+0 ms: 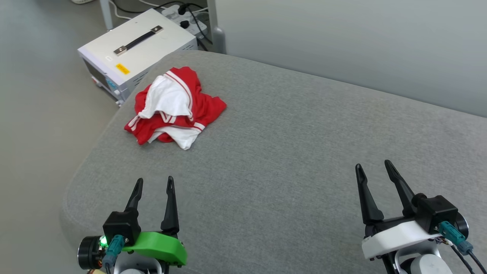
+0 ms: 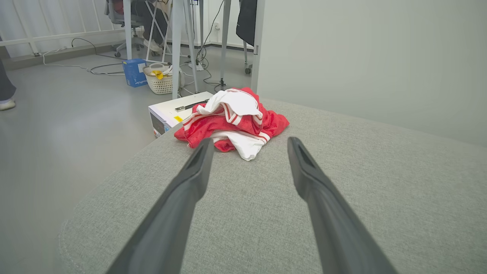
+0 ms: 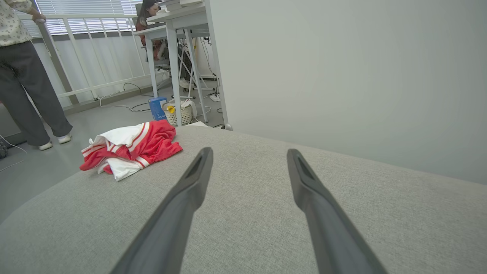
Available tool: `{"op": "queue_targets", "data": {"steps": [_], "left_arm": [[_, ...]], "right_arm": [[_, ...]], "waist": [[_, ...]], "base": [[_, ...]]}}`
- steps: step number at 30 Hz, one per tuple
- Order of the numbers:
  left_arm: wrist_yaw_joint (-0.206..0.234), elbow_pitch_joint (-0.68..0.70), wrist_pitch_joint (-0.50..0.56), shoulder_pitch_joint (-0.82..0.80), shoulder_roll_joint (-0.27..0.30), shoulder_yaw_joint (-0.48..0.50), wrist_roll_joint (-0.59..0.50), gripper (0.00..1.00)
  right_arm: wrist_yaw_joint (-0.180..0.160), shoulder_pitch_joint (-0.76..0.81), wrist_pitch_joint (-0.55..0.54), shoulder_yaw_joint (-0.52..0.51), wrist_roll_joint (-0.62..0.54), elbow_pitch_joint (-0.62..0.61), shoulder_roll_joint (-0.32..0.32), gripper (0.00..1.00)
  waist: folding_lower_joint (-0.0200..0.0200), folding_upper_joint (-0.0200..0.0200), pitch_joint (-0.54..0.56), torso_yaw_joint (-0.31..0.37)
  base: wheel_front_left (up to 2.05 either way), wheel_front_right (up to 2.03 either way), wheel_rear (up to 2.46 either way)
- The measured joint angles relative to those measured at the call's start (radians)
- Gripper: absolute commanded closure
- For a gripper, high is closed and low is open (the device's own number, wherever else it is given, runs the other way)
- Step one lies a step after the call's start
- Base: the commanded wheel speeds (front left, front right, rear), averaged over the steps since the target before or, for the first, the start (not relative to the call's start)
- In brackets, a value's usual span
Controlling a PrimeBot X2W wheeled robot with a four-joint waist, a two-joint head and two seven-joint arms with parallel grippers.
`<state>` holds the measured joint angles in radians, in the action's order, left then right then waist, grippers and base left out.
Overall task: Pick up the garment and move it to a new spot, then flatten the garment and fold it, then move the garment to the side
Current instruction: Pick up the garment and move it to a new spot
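The garment (image 1: 173, 106) lies crumpled in a heap at the far left of the grey cushioned surface (image 1: 289, 152), red cloth with white sleeves and striped trim showing; its print is hidden in the folds. In the left wrist view the garment (image 2: 232, 118) sits straight ahead, beyond the fingertips. In the right wrist view the garment (image 3: 129, 148) is off to the left. My left gripper (image 1: 154, 183) stands open at the near left edge, well short of the heap. My right gripper (image 1: 373, 166) stands open at the near right, holding nothing.
A white equipment box (image 1: 137, 47) with a black handle stands on the floor just behind the garment, beside a power strip (image 1: 186, 17) and cables. A pale partition (image 1: 361, 42) rises behind the surface. A person (image 3: 23, 72) stands at the far left; desks, a basket (image 2: 159, 80).
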<state>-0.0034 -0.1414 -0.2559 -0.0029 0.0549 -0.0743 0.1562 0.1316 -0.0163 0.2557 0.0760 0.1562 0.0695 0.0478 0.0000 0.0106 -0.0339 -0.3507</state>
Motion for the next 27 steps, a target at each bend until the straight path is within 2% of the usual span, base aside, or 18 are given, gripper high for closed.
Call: {"op": "queue_targets", "data": {"steps": [7, 13, 20, 24, 27], "left_arm": [[0.002, 0.008, 0.0, 0.001, 0.0, 0.0, 0.004, 0.0], [0.001, 0.006, 0.0, 0.001, 0.0, -0.001, 0.003, 0.0], [-0.002, 0.013, 0.0, 0.001, 0.0, -0.006, -0.006, 0.0], [-0.028, 0.015, 0.0, 0.001, 0.0, -0.008, -0.007, 0.0], [-0.028, 0.018, 0.0, 0.001, 0.0, 0.006, -0.003, 0.0]], "right_arm": [[0.0, 0.0, 0.0, -0.001, 0.0, 0.0, 0.0, 0.0], [0.0, 0.0, 0.0, 0.002, 0.007, 0.002, 0.0, 0.0], [0.0, 0.0, 0.0, 0.007, 0.007, 0.002, 0.0, 0.0], [0.0, 0.0, 0.0, 0.009, 0.007, 0.002, 0.0, 0.0], [0.0, 0.0, 0.0, 0.006, 0.005, 0.001, 0.0, 0.0]], "waist": [[0.0, 0.0, 0.006, -0.053], [0.0, 0.0, 0.009, -0.073], [0.0, 0.0, 0.009, -0.071], [0.0, 0.0, 0.003, -0.061], [0.0, 0.0, -0.008, -0.051]], "base": [[0.0, 0.0, 0.0], [0.0, 0.0, 0.0], [0.0, 0.0, 0.0], [0.0, 0.0, 0.0], [0.0, 0.0, 0.0]]}}
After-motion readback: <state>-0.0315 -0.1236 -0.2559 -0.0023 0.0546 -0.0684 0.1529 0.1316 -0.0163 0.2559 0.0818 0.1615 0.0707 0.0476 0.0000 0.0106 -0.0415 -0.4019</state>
